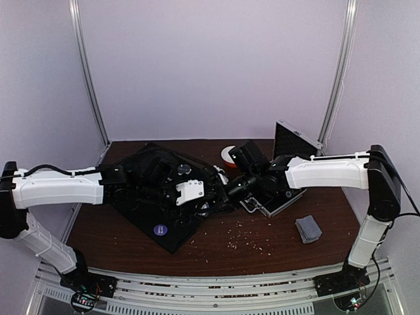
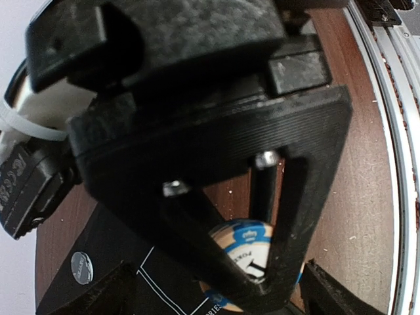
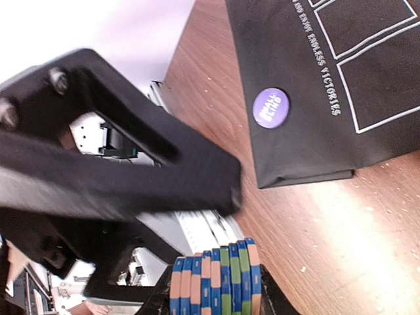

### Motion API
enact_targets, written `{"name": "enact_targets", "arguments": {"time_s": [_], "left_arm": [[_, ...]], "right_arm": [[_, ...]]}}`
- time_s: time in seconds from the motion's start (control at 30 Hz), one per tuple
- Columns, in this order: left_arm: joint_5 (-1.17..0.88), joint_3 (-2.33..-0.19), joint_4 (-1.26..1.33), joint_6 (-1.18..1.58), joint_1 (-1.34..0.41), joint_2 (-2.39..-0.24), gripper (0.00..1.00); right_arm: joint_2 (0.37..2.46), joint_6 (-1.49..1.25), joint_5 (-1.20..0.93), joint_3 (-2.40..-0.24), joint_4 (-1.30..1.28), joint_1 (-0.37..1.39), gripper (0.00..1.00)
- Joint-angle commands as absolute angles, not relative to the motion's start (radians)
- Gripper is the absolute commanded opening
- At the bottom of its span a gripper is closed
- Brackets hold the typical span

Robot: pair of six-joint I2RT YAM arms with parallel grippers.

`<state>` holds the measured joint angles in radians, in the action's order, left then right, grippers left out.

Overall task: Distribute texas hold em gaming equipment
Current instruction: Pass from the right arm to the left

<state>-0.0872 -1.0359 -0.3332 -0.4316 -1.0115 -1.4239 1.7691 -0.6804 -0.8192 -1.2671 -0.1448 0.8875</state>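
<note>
Right gripper (image 1: 231, 190): clenched on a stack of striped poker chips (image 3: 216, 279) with blue, peach and green edges, pinched face to face between the two fingers. The stack sits at mid-table, near the right edge of the black mat (image 1: 147, 220); whether it touches the brown table (image 1: 262, 252) cannot be told.

Left gripper (image 1: 209, 202): jaws spread wide, nothing visibly gripped. It meets the right gripper, and its wrist view shows the end chip's crown-printed face between its fingers.

Purple disc (image 3: 270, 107): flat on the mat, by its near corner.

Pale grey disc (image 2: 82, 268): flat on the mat.

Grey-blue-backed playing cards (image 1: 308, 228): one pile on bare wood at the right, well apart from the mat.

The open silver case (image 1: 295, 141) and white bowl (image 1: 228, 155) stand behind the grippers
</note>
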Motion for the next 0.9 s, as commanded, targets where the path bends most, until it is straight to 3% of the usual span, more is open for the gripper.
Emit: {"name": "enact_targets", "arguments": {"time_s": [0.0,0.2,0.33,0.47,0.57,0.63,0.67,0.8,0.87], "left_arm": [[-0.092,-1.027,-0.313,-0.452,-1.011,-1.427,0.79],[-0.097,-1.026,-0.296,-0.448,-1.011,-1.437,0.74],[-0.072,-1.022,-0.27,-0.44,-1.011,-1.43,0.54],[-0.079,-1.022,-0.265,-0.437,-1.011,-1.423,0.41],[-0.092,-1.017,-0.247,-0.429,-1.011,-1.418,0.51],[-0.09,-1.016,-0.246,-0.427,-1.011,-1.42,0.52],[-0.085,-1.016,-0.248,-0.426,-1.011,-1.421,0.46],[-0.071,-1.012,-0.241,-0.426,-1.011,-1.413,0.05],[-0.086,-1.011,-0.237,-0.426,-1.011,-1.408,0.0]], "right_arm": [[1.749,-0.758,-0.873,-1.252,0.013,0.897,0.0],[1.746,-0.804,-0.872,-1.238,0.087,0.897,0.0],[1.752,-0.806,-0.874,-1.239,0.093,0.899,0.0],[1.755,-0.807,-0.873,-1.239,0.094,0.9,0.0],[1.763,-0.809,-0.875,-1.242,0.095,0.899,0.0],[1.765,-0.809,-0.877,-1.247,0.095,0.899,0.0],[1.763,-0.81,-0.875,-1.248,0.095,0.9,0.0],[1.761,-0.805,-0.871,-1.248,0.09,0.9,0.0],[1.77,-0.795,-0.867,-1.25,0.077,0.899,0.0]]}}
